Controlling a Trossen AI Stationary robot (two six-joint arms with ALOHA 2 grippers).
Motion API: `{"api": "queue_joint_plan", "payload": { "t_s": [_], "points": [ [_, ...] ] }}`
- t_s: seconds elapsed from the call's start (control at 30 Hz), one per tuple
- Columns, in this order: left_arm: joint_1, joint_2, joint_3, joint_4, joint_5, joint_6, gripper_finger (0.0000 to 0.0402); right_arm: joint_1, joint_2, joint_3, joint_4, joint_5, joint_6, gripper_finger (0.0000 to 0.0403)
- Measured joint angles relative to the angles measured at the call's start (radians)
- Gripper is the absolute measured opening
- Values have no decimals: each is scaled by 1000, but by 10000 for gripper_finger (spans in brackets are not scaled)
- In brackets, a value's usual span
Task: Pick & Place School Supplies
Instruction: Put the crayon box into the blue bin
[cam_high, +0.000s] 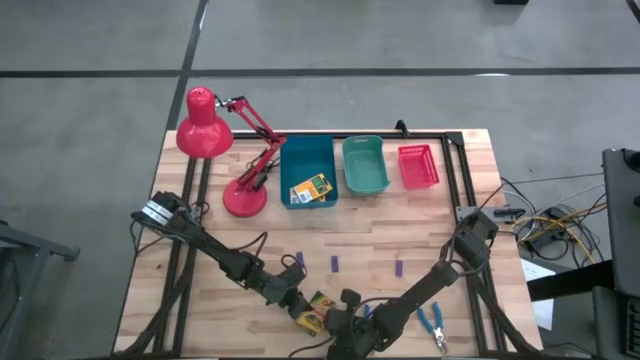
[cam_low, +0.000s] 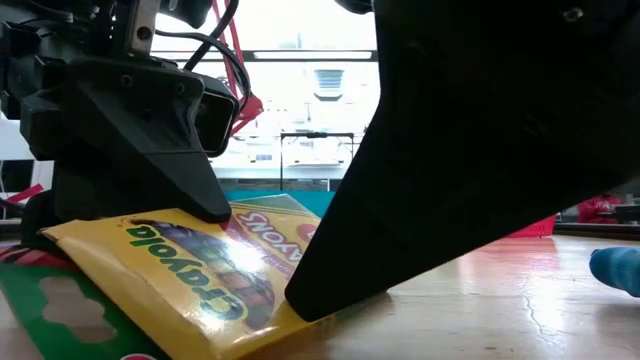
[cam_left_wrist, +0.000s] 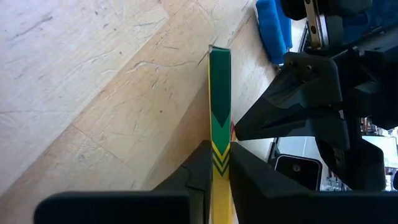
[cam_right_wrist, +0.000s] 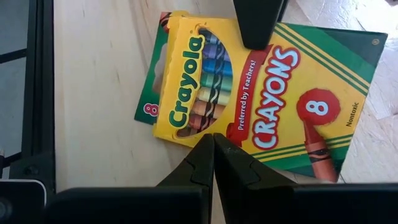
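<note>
A yellow-and-green crayon box (cam_high: 315, 310) (cam_right_wrist: 261, 93) lies near the table's near edge, tilted, with a green hang tab (cam_right_wrist: 149, 99) (cam_low: 60, 300). My left gripper (cam_left_wrist: 221, 165) (cam_high: 295, 298) is shut on the box. My right gripper (cam_right_wrist: 213, 143) (cam_high: 345, 318) is shut, with its tips at the box's opposite side. Another crayon box (cam_high: 310, 188) lies in the blue bin (cam_high: 305, 160). Three purple blocks (cam_high: 335, 263) lie mid-table. A blue-handled tool (cam_high: 432, 322) lies to the right. My left gripper pinches the crayon box at the middle of one long side (cam_left_wrist: 219, 146), one finger (cam_right_wrist: 258, 25) on its printed face and the other beneath. It comes slanting from the table's far left. The box sits tilted, held by my left gripper. My right gripper's shut fingertips (cam_low: 300, 295) meet the middle of the box's other long side (cam_right_wrist: 214, 132), opposite my left gripper. They come slanting down from the table's right. Whether they press on the box or only rest against it, I cannot tell.
The red desk lamp (cam_high: 215, 140) stands at the far left. The teal bin (cam_high: 365, 165) and the red bin (cam_high: 418, 165) sit along the far edge beside the blue one. Bare wood lies between the bins and the purple blocks. A blue tool handle (cam_left_wrist: 270, 25) lies just to the right of the grippers.
</note>
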Motion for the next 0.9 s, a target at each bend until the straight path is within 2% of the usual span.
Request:
{"api": "queue_joint_plan", "payload": {
  "t_s": [0.17, 0.9],
  "points": [
    [0, 0, 0, -1, -5, -4, 39, 4, -3, -2, 9, 67, -31, 8],
    [0, -1, -2, -1, -7, -7, 39, 22, -56, -3, -10, 125, -48, 8]
  ]
}}
